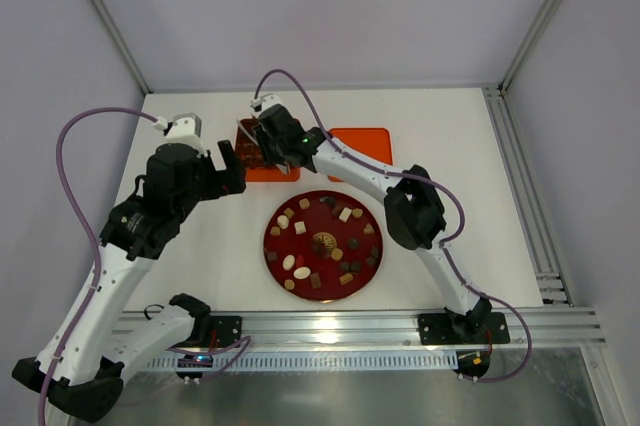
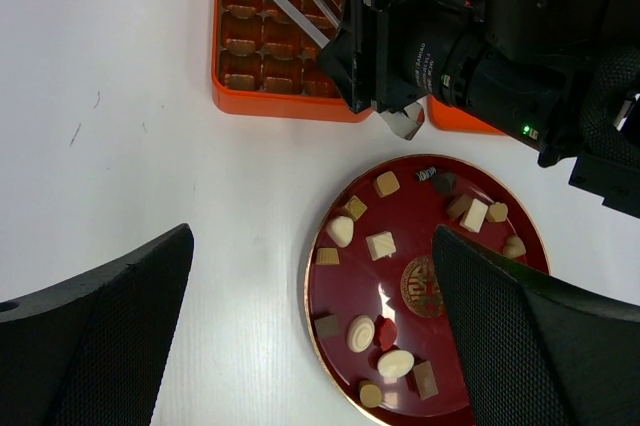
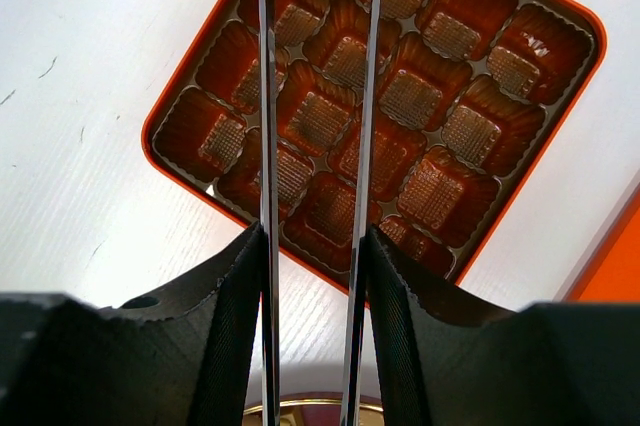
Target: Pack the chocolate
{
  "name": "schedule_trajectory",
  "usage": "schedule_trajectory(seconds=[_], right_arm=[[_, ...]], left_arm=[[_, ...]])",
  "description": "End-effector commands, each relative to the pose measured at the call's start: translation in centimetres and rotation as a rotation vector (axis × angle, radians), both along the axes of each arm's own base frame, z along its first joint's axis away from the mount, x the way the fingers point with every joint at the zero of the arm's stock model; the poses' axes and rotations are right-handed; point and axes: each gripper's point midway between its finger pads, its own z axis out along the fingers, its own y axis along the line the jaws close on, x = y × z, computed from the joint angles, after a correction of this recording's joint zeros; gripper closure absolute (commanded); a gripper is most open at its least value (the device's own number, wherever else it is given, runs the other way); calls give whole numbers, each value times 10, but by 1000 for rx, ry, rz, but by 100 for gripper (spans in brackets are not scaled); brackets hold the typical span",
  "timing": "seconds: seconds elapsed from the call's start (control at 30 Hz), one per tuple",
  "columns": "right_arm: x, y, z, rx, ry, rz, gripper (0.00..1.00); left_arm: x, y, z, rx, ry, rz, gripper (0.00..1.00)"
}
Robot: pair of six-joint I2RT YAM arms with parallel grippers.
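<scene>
We note the right hand (image 3: 312, 246) clenched on slim metal tweezers (image 3: 266, 146) over the square orange compartment box (image 3: 320, 121) near the desk's far edge. The left hand (image 2: 312, 246) is released. The bite-size brown, tan and cream chocolate pieces (image 2: 380, 244) sit on the round dark-red plate (image 2: 405, 208), mid-desk.

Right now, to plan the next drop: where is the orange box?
Top view: the orange box lies far centre-left, beyond the red plate, beneath the right gripper holding tweezers.
</scene>
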Motion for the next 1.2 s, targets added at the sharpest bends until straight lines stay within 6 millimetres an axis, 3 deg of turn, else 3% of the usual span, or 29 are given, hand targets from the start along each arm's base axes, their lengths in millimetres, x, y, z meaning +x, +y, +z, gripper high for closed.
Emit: schedule_trajectory(seconds=[0.0,0.07,0.1,0.13,0.17,0.2,0.23,0.27,0.3,0.43,0.47,0.53,0.57,0.6,0.67,0.77,0.93,1.17], right_arm=[[5,-3,79,88,-123,-13,55],[-1,-10,103,108,-145,-16,55],[-4,-16,99,93,-133,-21,55],[-10,-24,119,110,-152,-28,55],[-15,-28,123,111,-148,-33,55],[-23,-37,113,82,-125,-35,55],[-30,-48,131,100,-138,-43,55],[-37,-55,135,103,-132,-48,55],[-49,-65,116,71,-87,-49,55],[-95,-106,111,9,-42,-66,56],[-114,-123,104,-24,-20,-63,56],[-134,-139,99,-26,24,-71,55],[-145,-150,84,-50,61,-78,56],[-159,-164,90,-45,75,-78,56],[-182,-184,80,-51,122,-88,55],[-210,-202,63,-71,181,-92,56],[-233,-224,62,-76,210,-97,56],[-235,-220,41,-104,248,-90,56]], left_arm=[[3,-2,6,-16,-27,-1,0],[5,-2,7,-16,-30,2,0],[6,-2,6,-17,-29,3,0],[6,-3,8,-22,-33,1,0],[8,-5,7,-22,-30,-2,0],[8,-6,7,-26,-29,-4,0],[9,-7,7,-30,-31,-6,0],[10,-7,5,-31,-26,-6,0],[11,-8,4,-32,-25,-7,0],[15,-14,1,-42,-25,-19,0],[16,-15,-1,-46,-21,-27,0],[18,-18,-2,-49,-20,-36,0],[20,-19,-4,-49,-15,-36,0],[20,-20,-5,-51,-14,-39,0],[23,-22,-7,-49,-10,-40,0],[24,-23,-11,-46,-2,-45,0],[24,-24,-14,-42,5,-49,0],[22,-19,-15,-37,4,-32,0]])
